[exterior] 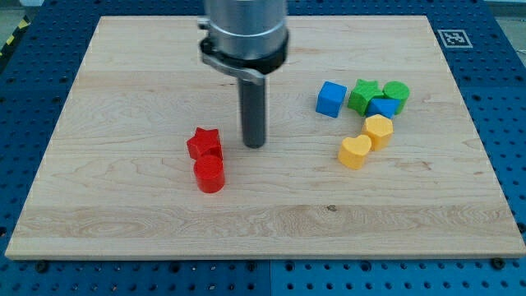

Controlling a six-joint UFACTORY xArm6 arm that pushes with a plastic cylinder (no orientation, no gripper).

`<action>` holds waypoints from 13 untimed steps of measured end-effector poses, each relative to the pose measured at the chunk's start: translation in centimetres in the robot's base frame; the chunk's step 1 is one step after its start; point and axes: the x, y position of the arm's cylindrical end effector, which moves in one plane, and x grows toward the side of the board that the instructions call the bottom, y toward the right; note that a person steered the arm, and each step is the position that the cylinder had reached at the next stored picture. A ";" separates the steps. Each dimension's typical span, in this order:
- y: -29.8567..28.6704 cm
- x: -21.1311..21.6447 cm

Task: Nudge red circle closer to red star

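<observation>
The red star [203,143] lies left of the board's middle. The red circle [209,174], a short cylinder, sits just below it toward the view's bottom, and the two touch. My tip [254,145] rests on the board a short way to the right of the red star, apart from both red blocks. The rod rises straight up into the grey arm at the view's top.
At the right sit a blue cube [330,99], a green star [363,95], a green cylinder [396,93] and a small blue block [382,107]. Below them lie a yellow hexagon [378,131] and a yellow heart [355,152]. The wooden board [263,230] has a marker at its top right corner.
</observation>
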 end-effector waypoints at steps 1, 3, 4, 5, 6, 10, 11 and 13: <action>1.6 1.7; -0.3 -2.9; -1.9 -2.1; -2.2 -0.7; -2.2 -0.6; -4.6 0.6; -5.1 1.5; -4.0 2.1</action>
